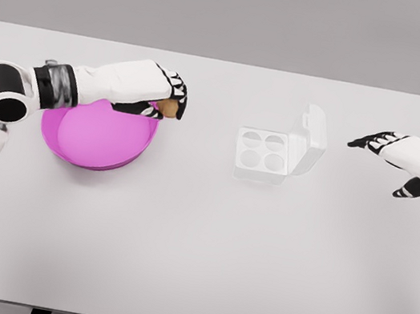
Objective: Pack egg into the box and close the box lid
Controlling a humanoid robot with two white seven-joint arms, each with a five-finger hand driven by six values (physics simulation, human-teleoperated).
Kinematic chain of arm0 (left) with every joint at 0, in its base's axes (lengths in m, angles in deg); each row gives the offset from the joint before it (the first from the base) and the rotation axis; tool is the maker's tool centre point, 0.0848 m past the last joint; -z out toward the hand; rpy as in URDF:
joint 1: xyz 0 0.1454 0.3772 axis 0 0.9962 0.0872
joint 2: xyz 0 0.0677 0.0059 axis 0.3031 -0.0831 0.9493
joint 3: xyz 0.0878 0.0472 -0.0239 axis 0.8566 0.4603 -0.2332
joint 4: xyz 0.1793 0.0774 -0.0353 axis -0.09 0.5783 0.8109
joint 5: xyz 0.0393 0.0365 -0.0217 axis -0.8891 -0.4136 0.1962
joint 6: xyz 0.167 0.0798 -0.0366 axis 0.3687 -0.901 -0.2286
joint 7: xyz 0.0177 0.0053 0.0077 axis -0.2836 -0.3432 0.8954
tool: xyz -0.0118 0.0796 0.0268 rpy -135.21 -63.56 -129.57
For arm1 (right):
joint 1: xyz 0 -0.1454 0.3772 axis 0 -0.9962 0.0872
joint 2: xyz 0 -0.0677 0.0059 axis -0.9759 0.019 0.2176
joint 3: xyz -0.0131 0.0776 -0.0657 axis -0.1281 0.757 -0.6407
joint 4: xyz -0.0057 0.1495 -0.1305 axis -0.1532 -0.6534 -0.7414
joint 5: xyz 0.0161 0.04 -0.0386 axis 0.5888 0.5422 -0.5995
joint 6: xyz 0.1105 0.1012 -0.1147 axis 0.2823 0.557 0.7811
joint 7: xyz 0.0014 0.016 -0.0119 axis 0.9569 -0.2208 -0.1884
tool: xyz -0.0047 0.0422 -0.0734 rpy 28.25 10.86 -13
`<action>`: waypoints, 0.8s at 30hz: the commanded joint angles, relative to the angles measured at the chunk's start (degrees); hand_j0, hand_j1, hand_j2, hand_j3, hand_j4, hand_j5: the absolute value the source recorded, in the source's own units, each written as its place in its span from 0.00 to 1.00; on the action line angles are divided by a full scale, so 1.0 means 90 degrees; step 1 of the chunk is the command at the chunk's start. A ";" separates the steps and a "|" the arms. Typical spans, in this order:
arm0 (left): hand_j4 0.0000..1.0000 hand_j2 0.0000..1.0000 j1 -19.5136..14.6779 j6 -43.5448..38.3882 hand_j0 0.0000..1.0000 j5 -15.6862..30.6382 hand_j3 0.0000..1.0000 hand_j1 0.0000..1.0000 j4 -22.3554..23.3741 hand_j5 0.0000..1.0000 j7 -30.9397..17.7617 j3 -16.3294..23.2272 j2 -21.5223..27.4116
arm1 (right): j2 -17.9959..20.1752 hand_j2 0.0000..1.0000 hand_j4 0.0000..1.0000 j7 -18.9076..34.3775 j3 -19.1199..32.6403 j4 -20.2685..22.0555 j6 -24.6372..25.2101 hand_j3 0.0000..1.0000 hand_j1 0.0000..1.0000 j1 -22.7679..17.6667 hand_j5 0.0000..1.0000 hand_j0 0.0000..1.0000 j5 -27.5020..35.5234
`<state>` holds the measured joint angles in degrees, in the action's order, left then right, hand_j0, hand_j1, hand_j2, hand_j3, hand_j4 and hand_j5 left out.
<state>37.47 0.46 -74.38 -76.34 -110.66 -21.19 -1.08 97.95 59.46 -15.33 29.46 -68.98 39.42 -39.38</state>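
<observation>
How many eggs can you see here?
1. The only egg showing is brown, held in the left hand above the pink bowl at its right rim. The box has four empty hollows.

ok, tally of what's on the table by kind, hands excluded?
Egg: 1, brown, held in the left hand over the plate's rim
Pink plate: 1
Clear egg box: 1, lid open, 4 cups, all empty
Total: 3
</observation>
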 commanded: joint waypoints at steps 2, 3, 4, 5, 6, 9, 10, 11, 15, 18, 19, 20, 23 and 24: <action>0.36 0.36 0.0000 -0.0022 0.36 0.0039 0.36 0.36 0.0008 0.36 -0.0003 0.0026 -0.0210 | 0.0010 1.00 1.00 -0.0003 0.0003 0.0029 0.0017 1.00 1.00 0.0000 1.00 1.00 0.0037; 0.36 0.36 0.0000 -0.0022 0.36 0.0029 0.36 0.36 0.0008 0.36 -0.0003 0.0036 -0.0268 | 0.0010 1.00 1.00 -0.0003 0.0003 0.0029 0.0017 1.00 1.00 0.0000 1.00 1.00 0.0037; 0.36 0.36 0.0000 -0.0022 0.36 0.0010 0.36 0.36 0.0008 0.36 -0.0003 0.0045 -0.0307 | 0.0010 1.00 1.00 -0.0003 0.0003 0.0029 0.0017 1.00 1.00 -0.0010 1.00 1.00 0.0037; 0.36 0.36 0.0000 -0.0022 0.36 -0.0010 0.36 0.36 0.0018 0.36 -0.0003 0.0045 -0.0366 | 0.0010 1.00 1.00 -0.0003 0.0003 0.0029 0.0017 1.00 1.00 -0.0019 1.00 1.00 0.0037; 0.36 0.36 0.0000 -0.0022 0.36 -0.0039 0.36 0.36 0.0018 0.36 -0.0003 0.0055 -0.0464 | 0.0010 1.00 1.00 -0.0003 0.0003 0.0029 0.0017 1.00 1.00 -0.0020 1.00 1.00 0.0037; 0.36 0.36 0.0000 -0.0022 0.36 -0.0088 0.36 0.36 0.0047 0.36 -0.0003 0.0055 -0.0639 | 0.0010 1.00 1.00 -0.0003 0.0003 0.0029 0.0017 1.00 1.00 -0.0020 1.00 1.00 0.0037; 0.36 0.36 0.0000 -0.0022 0.36 -0.0127 0.36 0.36 0.0047 0.36 -0.0003 0.0055 -0.0688 | 0.0010 1.00 1.00 -0.0003 0.0003 0.0029 0.0017 1.00 1.00 -0.0020 1.00 1.00 0.0037; 0.36 0.36 0.0000 -0.0022 0.36 -0.0147 0.36 0.36 0.0067 0.36 -0.0003 0.0065 -0.0786 | 0.0010 1.00 1.00 -0.0003 0.0003 0.0029 0.0017 1.00 1.00 -0.0020 1.00 1.00 0.0037; 0.36 0.36 0.0000 -0.0022 0.36 -0.0332 0.36 0.36 0.0106 0.36 -0.0003 0.0065 -0.1040 | 0.0010 1.00 1.00 -0.0003 0.0003 0.0039 0.0017 1.00 1.00 -0.0020 1.00 1.00 0.0037; 0.36 0.36 0.0000 -0.0022 0.36 -0.0479 0.36 0.36 0.0116 0.36 -0.0003 0.0045 -0.1255 | 0.0001 1.00 1.00 -0.0003 0.0003 0.0039 0.0017 1.00 1.00 -0.0020 1.00 1.00 0.0037; 0.36 0.36 0.0000 -0.0022 0.36 -0.0479 0.36 0.36 0.0116 0.36 -0.0003 0.0045 -0.1303 | 0.0001 1.00 1.00 -0.0003 0.0003 0.0039 0.0017 1.00 1.00 -0.0020 1.00 1.00 0.0037; 0.36 0.36 0.0000 -0.0022 0.36 -0.0527 0.36 0.36 0.0154 0.36 -0.0003 0.0045 -0.1372 | 0.0001 1.00 1.00 -0.0003 0.0003 0.0039 0.0017 1.00 1.00 -0.0020 1.00 1.00 0.0037; 0.36 0.36 0.0000 -0.0022 0.36 -0.0606 0.36 0.36 0.0233 0.36 -0.0003 0.0045 -0.1489 | 0.0010 1.00 1.00 -0.0003 0.0003 0.0049 0.0017 1.00 1.00 -0.0020 1.00 1.00 0.0037; 0.36 0.36 0.0000 -0.0022 0.36 -0.0635 0.36 0.36 0.0252 0.36 -0.0003 0.0045 -0.1567 | 0.0010 1.00 1.00 -0.0003 0.0003 0.0049 0.0017 1.00 1.00 -0.0020 1.00 1.00 0.0027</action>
<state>37.47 0.47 -80.15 -74.44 -110.67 -20.73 -14.24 97.95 59.46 -15.33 29.84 -68.98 39.25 -39.38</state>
